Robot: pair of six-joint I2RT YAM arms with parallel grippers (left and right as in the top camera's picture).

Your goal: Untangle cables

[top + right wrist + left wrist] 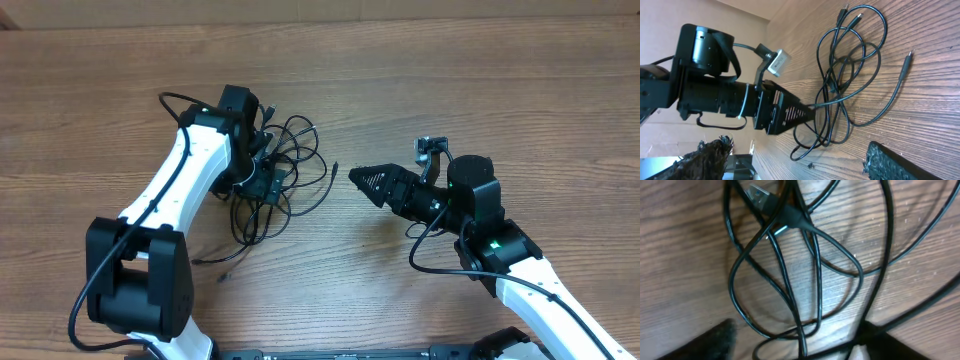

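Left gripper (262, 183): parted, straddling strands of the cables (832, 82), tangled left of centre; nothing pinched. Close on one strand only, by the USB plug (757, 195); lift gently, no cinching the knot. Left arm (190, 170) stretched far, wrist tipped down. Right gripper (358, 177): spread wide, empty, aimed left, short of tangle.

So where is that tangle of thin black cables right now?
Overhead, the thin black cables lie left of centre on the wooden table, directly beneath the left gripper.
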